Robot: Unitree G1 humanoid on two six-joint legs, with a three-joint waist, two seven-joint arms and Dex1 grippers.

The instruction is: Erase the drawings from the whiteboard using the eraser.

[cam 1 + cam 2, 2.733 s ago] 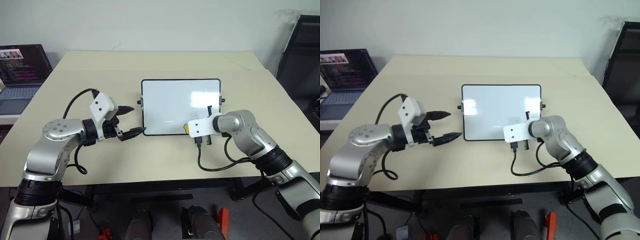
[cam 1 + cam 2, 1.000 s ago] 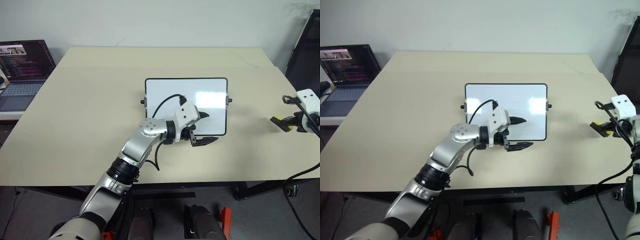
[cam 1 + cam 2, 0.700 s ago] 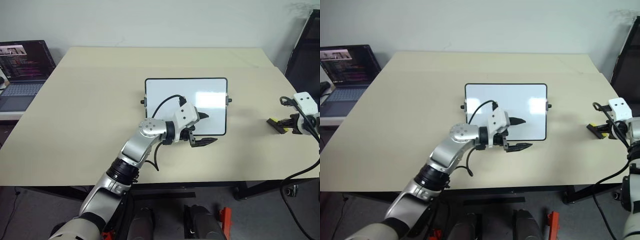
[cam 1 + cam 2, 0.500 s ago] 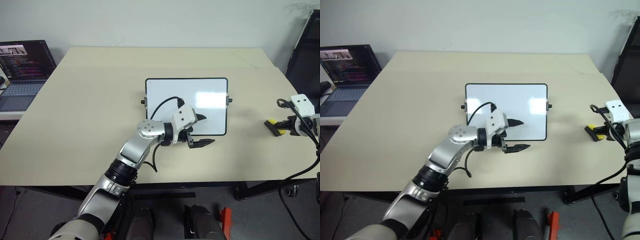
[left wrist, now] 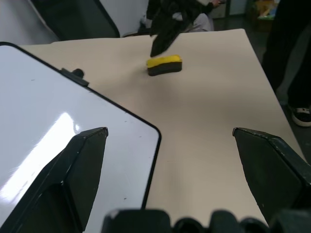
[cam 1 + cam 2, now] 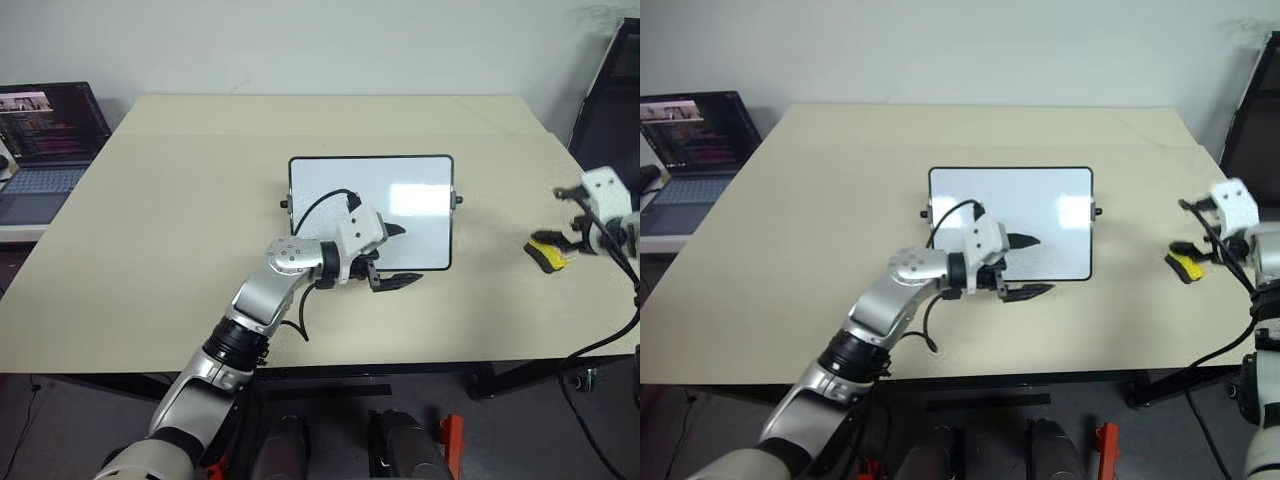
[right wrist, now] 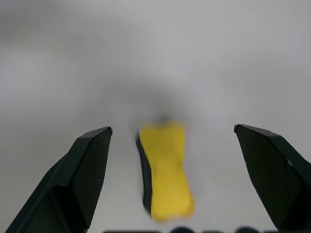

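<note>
Beige desk (image 6: 180, 230), wide and bare-topped, against a pale wall; entries from near edge to far.

Left gripper (image 6: 392, 256): near the desk's middle, over the whiteboard's near right corner, its black fingers spread, holding nothing.

Whiteboard (image 6: 372, 205): flat at the desk's centre, black frame, side knobs; surface reads clean, no drawings discernible on it from the head views.

Eraser (image 6: 545, 254): yellow block with black part, lying on the desk by the right edge, well apart from the whiteboard; long axis runs roughly along the right gripper's pointing line in its wrist view.

Right gripper (image 6: 572, 232): just above and beyond the eraser, fingers wide apart, empty; eraser lies loose between and ahead of them; this arm is by far the nearer to it.

Laptop (image 6: 45, 135): off the desk's left far corner, screen lit.

Change from a second ago: the right gripper then had the eraser pinched shut over the right edge; now it has let go and lifted; eraser set down; left gripper has barely shifted.
</note>
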